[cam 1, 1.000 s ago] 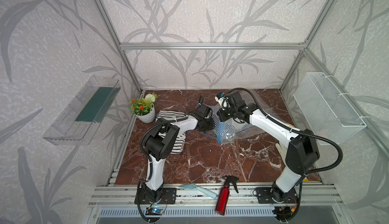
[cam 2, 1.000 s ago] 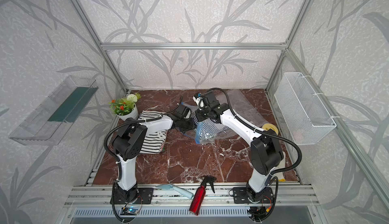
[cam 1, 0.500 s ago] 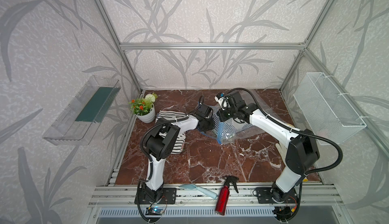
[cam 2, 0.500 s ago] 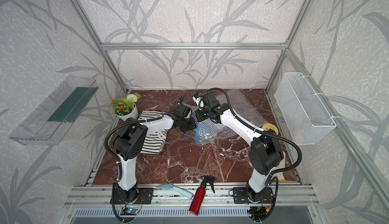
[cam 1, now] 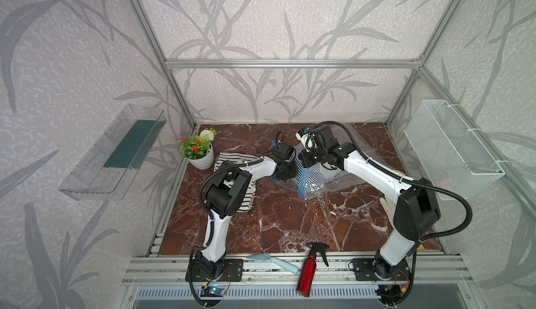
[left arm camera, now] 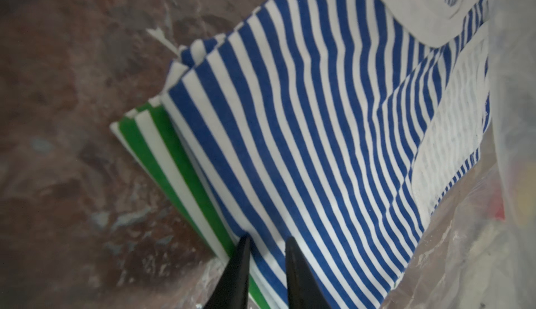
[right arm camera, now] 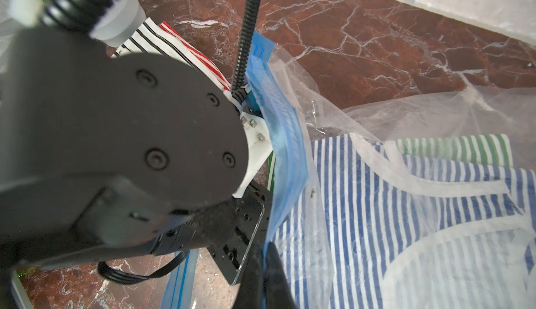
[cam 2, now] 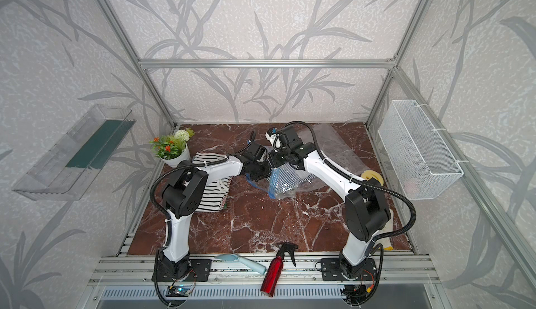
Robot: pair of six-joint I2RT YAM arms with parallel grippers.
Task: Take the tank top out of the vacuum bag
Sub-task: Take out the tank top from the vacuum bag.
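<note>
The vacuum bag [cam 1: 358, 143] lies crumpled at the middle back of the table, clear plastic with a blue zip strip [right arm camera: 287, 148]. My right gripper [right arm camera: 263, 246] is shut on that zip edge and holds the mouth up. A blue-and-white striped tank top [left arm camera: 319, 119] lies folded inside the bag, also seen through the plastic [right arm camera: 377, 206]. My left gripper [left arm camera: 267, 239] reaches into the mouth. Its fingertips rest on the tank top's near edge, a narrow gap apart, with flat cloth showing between them. A green-striped garment [left arm camera: 162, 153] lies under the tank top.
A black-and-white striped garment [cam 1: 246, 203] lies on the table under my left arm, next to a potted plant [cam 1: 198, 153]. A red spray bottle [cam 1: 309, 269] and a pale blue brush [cam 1: 272, 261] lie on the front rail. A wire basket [cam 1: 452, 153] hangs on the right wall.
</note>
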